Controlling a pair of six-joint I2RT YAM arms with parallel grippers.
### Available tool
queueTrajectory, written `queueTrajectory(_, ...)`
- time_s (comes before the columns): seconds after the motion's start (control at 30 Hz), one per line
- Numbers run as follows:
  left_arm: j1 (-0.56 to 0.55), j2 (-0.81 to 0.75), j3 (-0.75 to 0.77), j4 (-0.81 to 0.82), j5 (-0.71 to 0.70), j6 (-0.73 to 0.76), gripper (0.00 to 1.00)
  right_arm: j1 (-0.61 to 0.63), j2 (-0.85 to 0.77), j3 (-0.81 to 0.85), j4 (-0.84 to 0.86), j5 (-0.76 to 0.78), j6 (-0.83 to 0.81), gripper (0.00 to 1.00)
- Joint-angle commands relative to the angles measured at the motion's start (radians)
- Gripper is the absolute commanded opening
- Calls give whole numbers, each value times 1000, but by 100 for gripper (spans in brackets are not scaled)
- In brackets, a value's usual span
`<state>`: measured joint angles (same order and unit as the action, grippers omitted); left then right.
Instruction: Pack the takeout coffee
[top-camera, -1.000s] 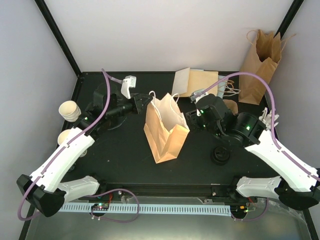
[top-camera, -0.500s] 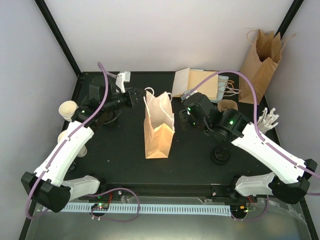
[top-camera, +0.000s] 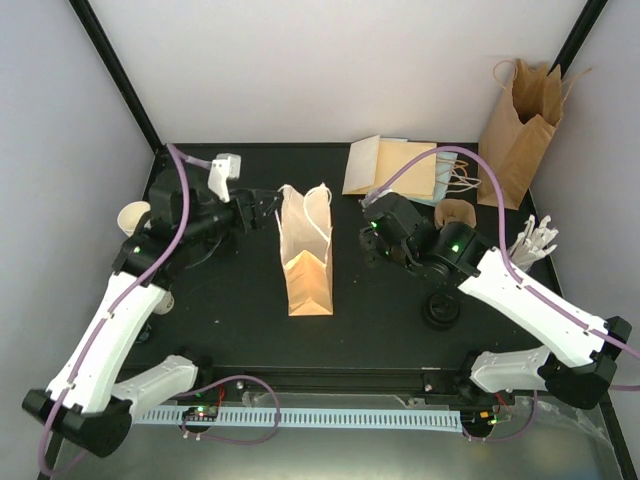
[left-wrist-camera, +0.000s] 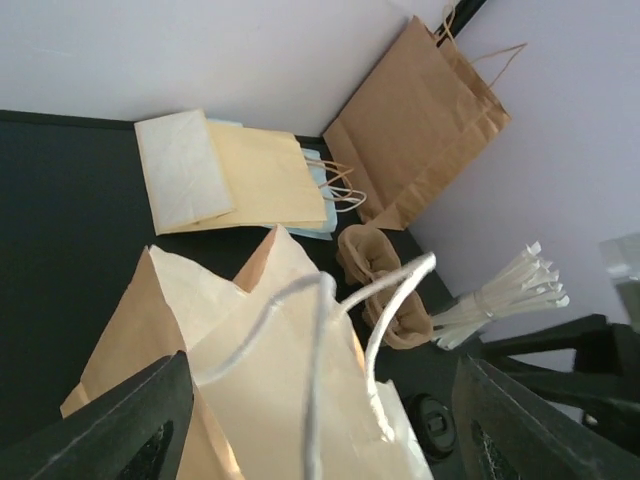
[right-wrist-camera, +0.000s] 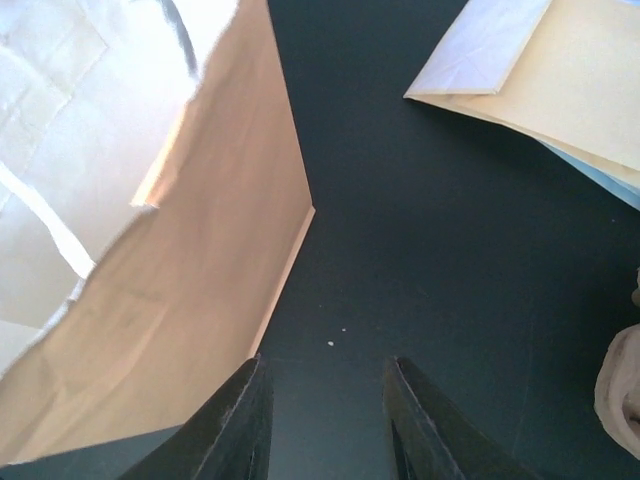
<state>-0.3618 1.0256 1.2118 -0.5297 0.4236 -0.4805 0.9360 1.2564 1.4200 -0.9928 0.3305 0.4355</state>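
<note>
A tan paper bag (top-camera: 306, 262) with white handles stands upright at the table's middle. My left gripper (top-camera: 264, 206) is at its upper left, jaws wide open. In the left wrist view the bag's top (left-wrist-camera: 280, 380) and loose handles (left-wrist-camera: 400, 290) lie between the spread fingers (left-wrist-camera: 130, 420), gripped by neither. My right gripper (top-camera: 369, 241) is just right of the bag, open with only bare table between its fingers (right-wrist-camera: 235, 420); the bag's side (right-wrist-camera: 170, 260) is to its left. A cream takeout coffee cup (top-camera: 134, 216) sits at the far left, partly behind the left arm. A black lid (top-camera: 441, 310) lies apart on the table.
A taller brown bag (top-camera: 520, 120) stands in the back right corner. Flat folded bags (top-camera: 395, 165) lie at the back. A brown pulp cup carrier and a bundle of white sticks (top-camera: 533, 240) sit on the right. Walls enclose the table on three sides.
My left gripper has opened and let go of the bag's handle. The bag has shifted left and now stands narrower and upright. The right gripper has followed it left.
</note>
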Motion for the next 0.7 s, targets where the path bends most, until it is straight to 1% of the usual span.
queueTrajectory(0.0, 6, -98, -24, -93, -60, 56, 76, -4, -41, -39, 22, 25, 17, 34)
queueTrajectory(0.07, 6, -141, -37, -126, -85, 74, 79, -3, -51, -64, 38, 20, 19, 34)
queueTrajectory(0.17, 6, -202, -68, -167, -116, 93, 80, -3, -70, -105, 55, 14, 23, 35)
queueTrajectory(0.33, 5, -329, -184, -198, -135, 104, 80, -3, -113, -188, 91, 26, 35, 35)
queueTrajectory(0.4, 4, -383, -253, -192, -119, 100, 80, -4, -125, -226, 106, 7, 35, 34)
queueTrajectory(0.5, 5, -456, -384, -153, -50, 84, 80, -3, -153, -299, 160, -77, 14, 35)
queueTrajectory(0.57, 4, -495, -477, -120, -6, 55, 80, -4, -187, -376, 235, -159, -15, 42)
queueTrajectory(0.67, 4, -544, -600, -62, 46, -5, 80, -3, -229, -472, 316, -181, -8, 43)
